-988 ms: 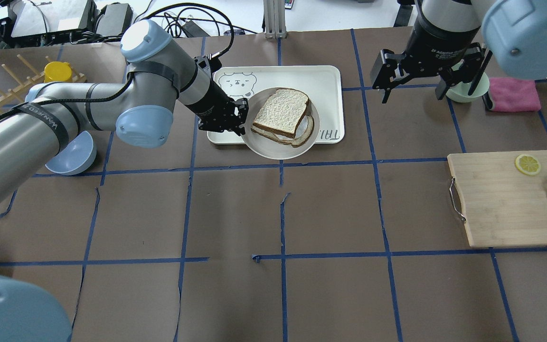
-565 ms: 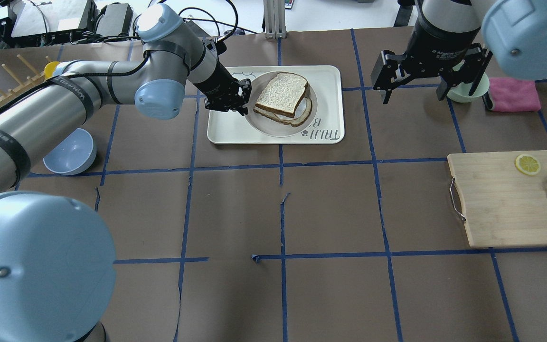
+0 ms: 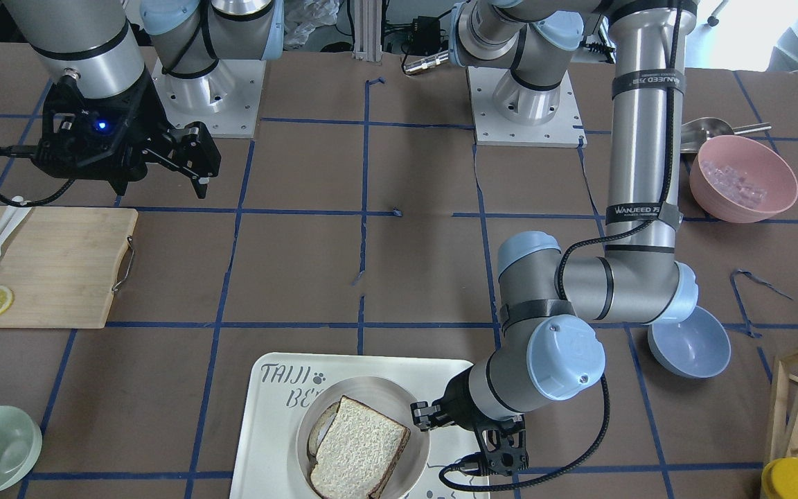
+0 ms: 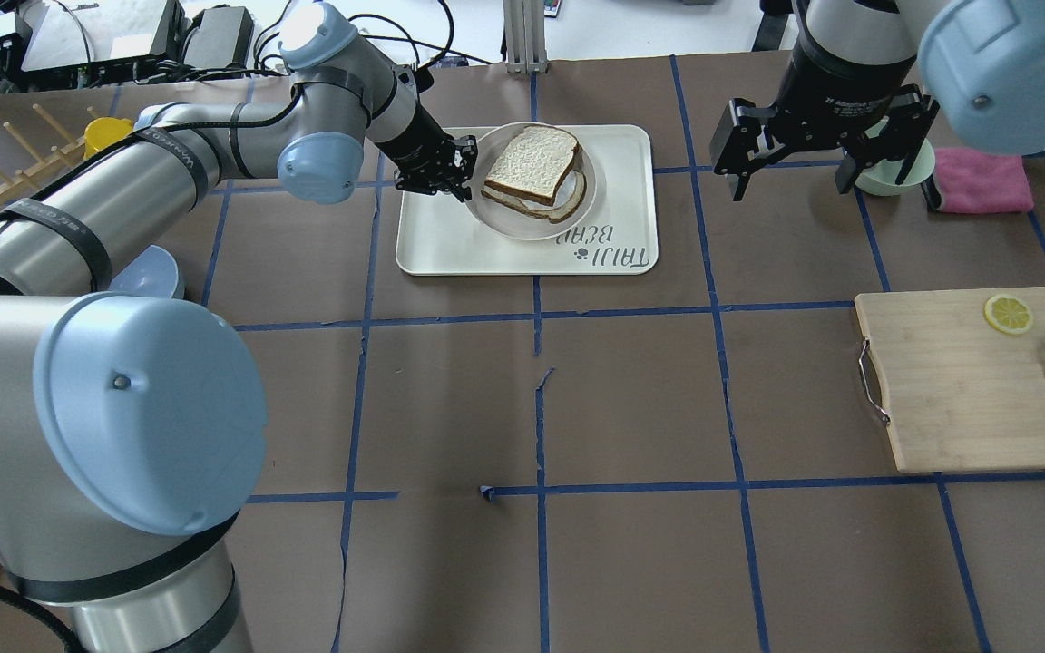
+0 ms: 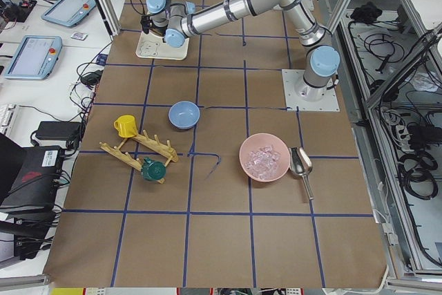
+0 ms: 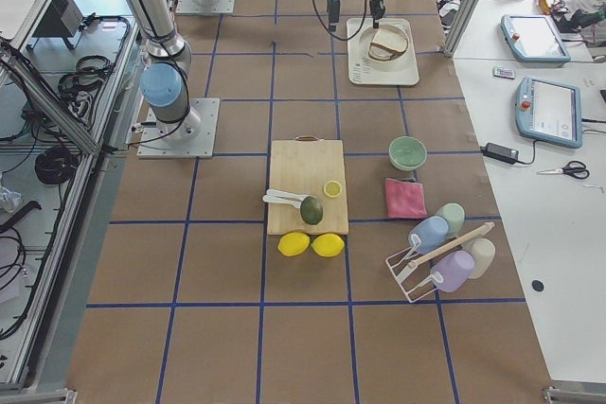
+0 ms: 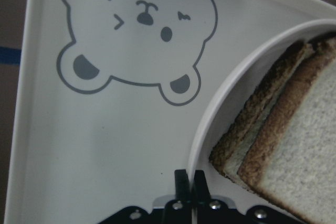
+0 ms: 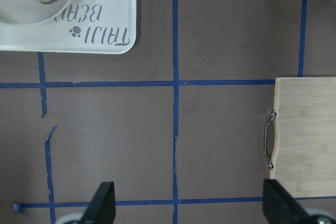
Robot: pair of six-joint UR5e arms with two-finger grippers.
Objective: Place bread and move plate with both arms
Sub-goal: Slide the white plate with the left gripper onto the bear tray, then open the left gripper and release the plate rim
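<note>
The bread [image 4: 532, 163] lies on top of a second slice on the round cream plate [image 4: 522, 227]. The plate is over the back part of the white "TAIJI BEAR" tray [image 4: 450, 245]. I cannot tell whether it rests on the tray or hangs just above it. My left gripper [image 4: 461, 172] is shut on the plate's left rim. The left wrist view shows the fingers [image 7: 184, 182] pinching the rim [image 7: 220, 87] beside the bread [image 7: 310, 129]. My right gripper [image 4: 793, 172] is open and empty, hovering right of the tray. In the front-facing view I see the plate [image 3: 371, 391], bread [image 3: 357, 450] and left gripper [image 3: 421, 414].
A wooden cutting board [image 4: 958, 381] with a lemon slice, avocado and white cutlery lies at the right. A pale green bowl [image 4: 894, 172] and pink cloth [image 4: 981, 181] sit behind the right gripper. A blue bowl [image 4: 146, 272] and wooden rack [image 4: 14, 163] are at the left.
My left gripper has carried the plate with the bread away from me, from the tray's front edge to its back part. The right arm has barely moved.
</note>
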